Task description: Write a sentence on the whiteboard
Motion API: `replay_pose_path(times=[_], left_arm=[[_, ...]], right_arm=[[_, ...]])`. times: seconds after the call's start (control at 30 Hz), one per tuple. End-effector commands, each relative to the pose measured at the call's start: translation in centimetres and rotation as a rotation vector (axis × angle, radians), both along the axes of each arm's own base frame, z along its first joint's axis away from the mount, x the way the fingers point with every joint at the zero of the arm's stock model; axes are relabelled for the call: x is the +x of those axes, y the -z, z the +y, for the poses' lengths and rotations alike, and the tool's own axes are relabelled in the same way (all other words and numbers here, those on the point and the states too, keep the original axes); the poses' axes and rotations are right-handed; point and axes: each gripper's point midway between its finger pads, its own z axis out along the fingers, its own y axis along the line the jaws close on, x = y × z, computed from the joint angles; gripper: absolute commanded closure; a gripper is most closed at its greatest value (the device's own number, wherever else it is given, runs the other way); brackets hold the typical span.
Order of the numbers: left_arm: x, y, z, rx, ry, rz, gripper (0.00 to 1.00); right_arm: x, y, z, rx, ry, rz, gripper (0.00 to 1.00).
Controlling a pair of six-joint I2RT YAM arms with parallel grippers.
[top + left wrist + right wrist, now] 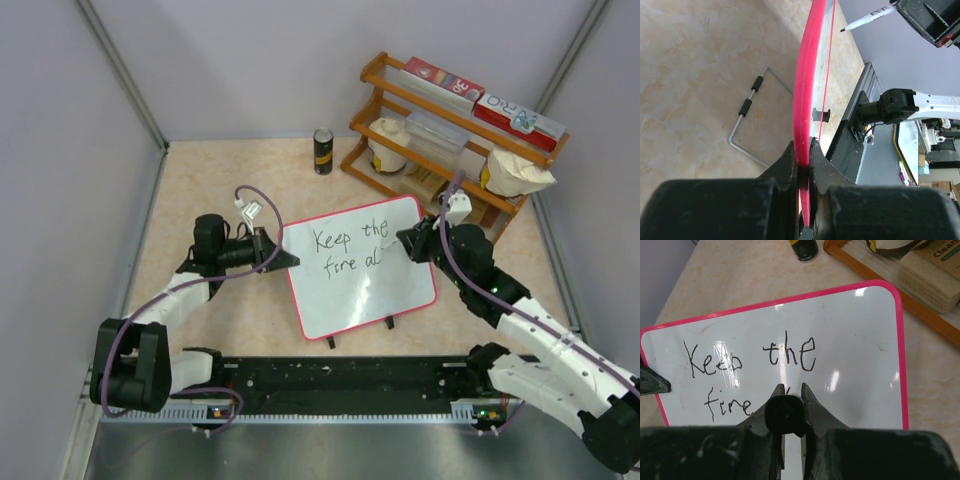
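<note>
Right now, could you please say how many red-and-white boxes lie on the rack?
2. One red-and-white box lies left atop the rack, the other box right; lower shelves are partly hidden.

A robotics lab cell: plain grey partition walls (250, 60) on aluminium posts (123, 70) enclose a marble-patterned desk (210, 180), black arm-mounting rail (340, 378) at six o'clock, wooden rack (373, 72) at two.

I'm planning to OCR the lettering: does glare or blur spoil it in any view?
Right wrist: glare patches streak the whiteboard, one over "Keep", yet the sentence is legible. Top external: a glare streak below the writing, lettering small but sharp. Left wrist: whiteboard edge-on, no writing visible.
</note>
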Motion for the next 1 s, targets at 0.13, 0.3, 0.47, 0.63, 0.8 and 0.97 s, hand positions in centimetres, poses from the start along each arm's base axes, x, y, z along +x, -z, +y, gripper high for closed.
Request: replay_pose_path(times=[0.13, 0.3, 0.47, 0.63, 0.8, 0.97], left_arm=[[0.9, 2.5, 1.0, 0.101, -0.063, -0.048, 1.00], [0.9, 2.5, 1.0, 0.101, -0.063, -0.049, 1.00], [0.9, 2.5, 1.0, 0.101, -0.063, -0.048, 1.00], [0.9, 2.4, 1.0, 0.100, -0.063, -0.048, 1.00], [0.9, 2.4, 1.0, 0.100, -0.064, -0.049, 1.00], [0.9, 2.4, 1.0, 0.099, -0.062, -0.051, 1.00]], right_arm=[[1.1, -1.9, 0.3, 0.018, 0.003, -0.043, 1.00], [0.9, -0.5, 0.2, 0.007, 0.004, -0.016, 1.00], [0.9, 1.4, 0.0, -0.011, 0.015, 0.022, 1.00], [0.4, 3.1, -0.1, -0.025, 0.011, 0.054, 1.00], [-0.3, 4.0, -0.3, -0.027, 0.003, 0.078, 1.00], [-1.0, 4.9, -0.6, -0.031, -0.004, 0.099, 1.00]])
